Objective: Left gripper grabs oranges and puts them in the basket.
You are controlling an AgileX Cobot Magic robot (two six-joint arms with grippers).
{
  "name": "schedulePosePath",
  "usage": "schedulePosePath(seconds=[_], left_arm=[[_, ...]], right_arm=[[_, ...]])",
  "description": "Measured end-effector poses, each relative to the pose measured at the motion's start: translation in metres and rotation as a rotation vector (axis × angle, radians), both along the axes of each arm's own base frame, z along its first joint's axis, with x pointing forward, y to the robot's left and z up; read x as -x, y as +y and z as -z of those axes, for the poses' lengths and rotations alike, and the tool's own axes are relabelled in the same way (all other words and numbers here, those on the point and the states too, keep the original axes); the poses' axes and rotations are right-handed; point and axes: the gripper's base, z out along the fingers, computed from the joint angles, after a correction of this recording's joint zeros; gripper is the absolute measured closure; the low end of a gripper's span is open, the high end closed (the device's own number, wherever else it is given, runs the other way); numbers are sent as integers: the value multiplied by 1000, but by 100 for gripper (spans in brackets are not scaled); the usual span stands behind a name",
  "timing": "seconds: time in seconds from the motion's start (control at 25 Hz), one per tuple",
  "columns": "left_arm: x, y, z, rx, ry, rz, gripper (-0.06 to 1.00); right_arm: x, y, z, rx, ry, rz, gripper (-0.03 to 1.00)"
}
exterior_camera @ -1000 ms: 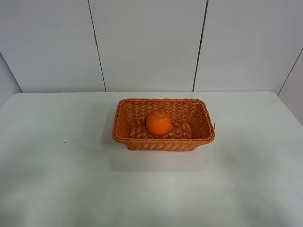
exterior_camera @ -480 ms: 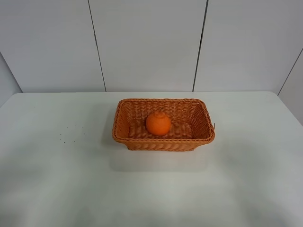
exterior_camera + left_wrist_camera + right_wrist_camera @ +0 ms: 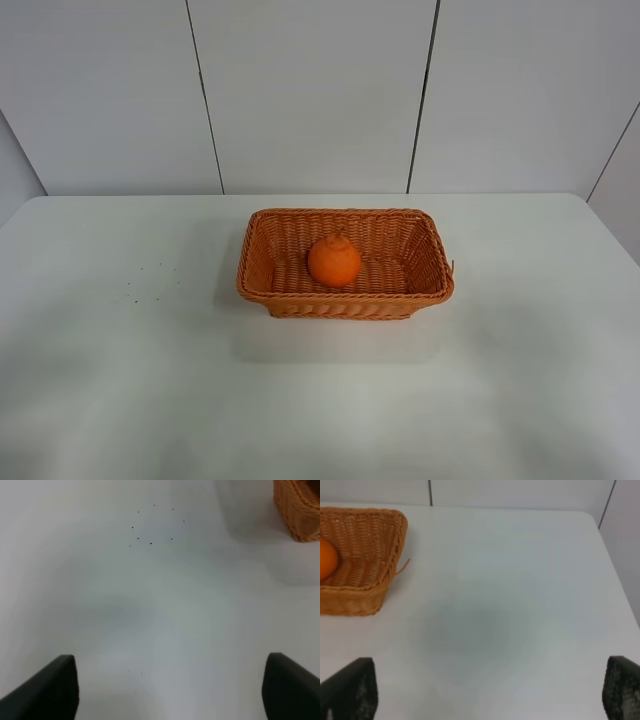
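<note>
— Lettering or labels on anything?

— None legible. The orange [image 3: 334, 261] is bright, round, with a knobby top, and sits inside the basket [image 3: 345, 302], slightly left of its centre. The basket is woven wicker, orange-brown, flared sides, braided rim.

— Position on the table [image 3: 120, 380]?

— Toward the far edge, well apart from both side edges. A few dark specks [image 3: 150, 527] mark the surface to its left.

— Grippers?

— Left gripper [image 3: 170, 690]: fingers spread wide, holding nothing, over bare tabletop near a basket corner. Right gripper [image 3: 490, 692]: likewise spread and empty, basket to one side.
</note>
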Motion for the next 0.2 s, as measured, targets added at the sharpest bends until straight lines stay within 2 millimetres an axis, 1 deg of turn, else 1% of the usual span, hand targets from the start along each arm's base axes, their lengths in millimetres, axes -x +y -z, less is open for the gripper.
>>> schedulePosePath(seconds=[0.2], left_arm=[[0,0,0,0,0,0,10]], right_arm=[[0,0,0,0,0,0,27]])
